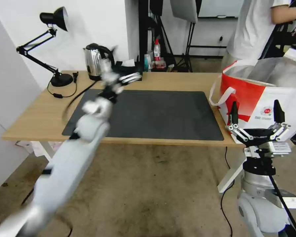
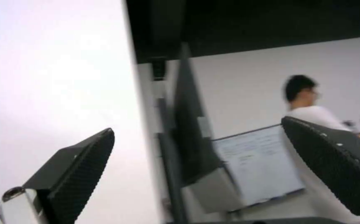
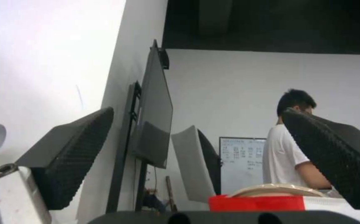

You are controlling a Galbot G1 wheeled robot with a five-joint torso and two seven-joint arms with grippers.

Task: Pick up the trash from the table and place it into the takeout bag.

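The trash is out of view. The takeout bag [image 1: 253, 95], red and white with a foil lining and white straps, stands open on the right end of the table [image 1: 32, 121]; its red rim [image 3: 256, 203] also shows in the right wrist view. My right gripper [image 1: 256, 117] points upward just in front of the bag, at the table's front edge, open and holding nothing [image 3: 197, 110]. My left arm reaches across the dark mat [image 1: 154, 115], blurred with motion. The left gripper [image 1: 120, 79] is near the kettle, open and holding nothing [image 2: 196, 124].
A steel kettle [image 1: 94, 61] and a black tissue box [image 1: 126, 69] stand at the table's back edge. A black desk lamp [image 1: 55, 49] with its cable is at the back left. A person [image 1: 253, 29] stands behind the bag.
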